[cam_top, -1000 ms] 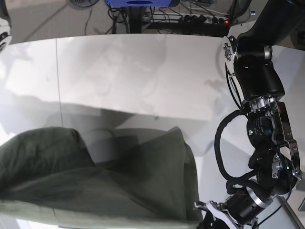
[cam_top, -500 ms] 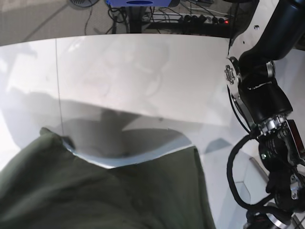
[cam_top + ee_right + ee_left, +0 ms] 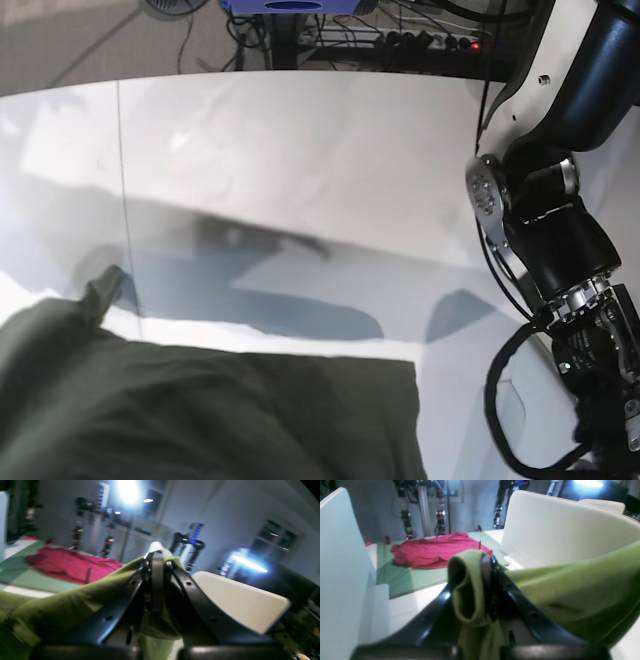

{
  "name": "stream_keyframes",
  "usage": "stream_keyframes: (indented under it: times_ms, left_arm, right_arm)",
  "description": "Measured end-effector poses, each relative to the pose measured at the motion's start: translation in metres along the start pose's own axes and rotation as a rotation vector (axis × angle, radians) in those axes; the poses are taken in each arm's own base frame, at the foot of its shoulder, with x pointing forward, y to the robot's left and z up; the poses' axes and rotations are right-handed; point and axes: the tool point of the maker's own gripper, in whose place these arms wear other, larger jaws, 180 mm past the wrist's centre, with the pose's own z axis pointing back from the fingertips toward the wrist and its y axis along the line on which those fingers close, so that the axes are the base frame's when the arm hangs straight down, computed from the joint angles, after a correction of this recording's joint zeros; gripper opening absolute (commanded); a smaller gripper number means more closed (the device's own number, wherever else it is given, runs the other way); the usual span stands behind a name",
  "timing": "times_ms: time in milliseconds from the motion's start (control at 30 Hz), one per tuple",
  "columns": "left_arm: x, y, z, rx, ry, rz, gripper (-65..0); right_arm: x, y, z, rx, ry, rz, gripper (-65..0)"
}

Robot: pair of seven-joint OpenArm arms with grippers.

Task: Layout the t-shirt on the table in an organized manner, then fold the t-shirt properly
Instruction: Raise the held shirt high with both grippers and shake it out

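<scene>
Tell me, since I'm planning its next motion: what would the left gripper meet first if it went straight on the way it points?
Probably the red garment on the green mat, dead ahead of the left gripper, which is shut on the t-shirt. Depth is unclear; the way before it looks free.

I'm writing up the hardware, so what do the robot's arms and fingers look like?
The left arm has glossy black rounded housings, a silver disc with bolt holes, and looping black cables. Both grippers, left and right, have black fingers with small holes.
</scene>
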Motion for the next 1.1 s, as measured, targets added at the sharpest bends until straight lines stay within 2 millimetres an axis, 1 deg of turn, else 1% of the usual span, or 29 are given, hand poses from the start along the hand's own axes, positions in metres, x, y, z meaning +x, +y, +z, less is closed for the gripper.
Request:
stream_keyframes:
  times_ms: [33,100,133,200,267,367,467,567,633,700,767,833,900,1000,1033,1100]
  left_arm:
    - [0.003,0.010,0.005,0.027,-0.022,0.025,-65.0]
    - [0.005,0.024,0.012,0.066,-0.043,0.060,-65.0]
    - [0.003,0.023,0.013,0.062,-0.043,0.074,-65.0]
    - [-0.003,0.012,0.015,-0.001,-0.061,0.124,-65.0]
    - [-0.016,0.010,0.017,-0.013,-0.042,0.154,-65.0]
    - [-0.032,0.011,0.020,-0.005,-0.010,0.173,-65.0]
    - [-0.042,0.012,0.023,0.002,0.005,0.185,-65.0]
    - [-0.049,0.005,0.023,-0.008,0.004,0.208,-65.0]
    - [-0.049,0.000,0.025,-0.013,0.004,0.200,-65.0]
    - [-0.045,-0.003,0.027,-0.013,-0.011,0.195,-65.0]
    - [-0.042,-0.001,0.031,-0.004,-0.025,0.191,-65.0]
    - [-0.042,0.002,0.035,0.002,-0.040,0.206,-65.0]
    - [-0.052,0.001,0.035,0.003,-0.014,0.216,-65.0]
    - [-0.071,0.007,0.030,0.009,0.030,0.260,-65.0]
    - [-0.078,0.011,0.028,0.020,0.049,0.270,-65.0]
    - [-0.089,0.015,0.023,0.023,0.075,0.300,-65.0]
  right_arm:
    - [-0.007,0.003,-0.001,0.010,0.023,0.002,-64.7]
    - [-0.021,0.011,-0.002,0.028,0.069,0.011,-64.7]
    - [-0.028,0.014,0.000,0.039,0.087,0.011,-64.7]
    - [-0.040,0.017,0.002,0.045,0.122,0.014,-64.7]
    - [-0.049,0.021,0.004,0.054,0.139,0.015,-64.7]
    - [-0.068,0.026,0.008,0.064,0.196,0.022,-64.7]
    - [-0.070,0.033,0.013,0.081,0.195,0.029,-64.7]
    - [-0.069,0.038,0.017,0.090,0.190,0.044,-64.7]
    - [-0.072,0.042,0.021,0.097,0.198,0.054,-64.7]
    - [-0.079,0.037,0.027,0.084,0.214,0.041,-64.7]
    - [-0.092,0.023,0.036,0.039,0.278,0.020,-64.7]
    - [-0.099,0.014,0.041,0.003,0.307,-0.002,-64.7]
    - [-0.104,0.011,0.043,-0.006,0.328,-0.012,-64.7]
    - [-0.106,0.017,0.040,0.016,0.321,-0.028,-64.7]
    - [-0.112,0.022,0.036,0.032,0.333,-0.036,-64.7]
    - [-0.131,0.030,0.027,0.062,0.384,-0.072,-64.7]
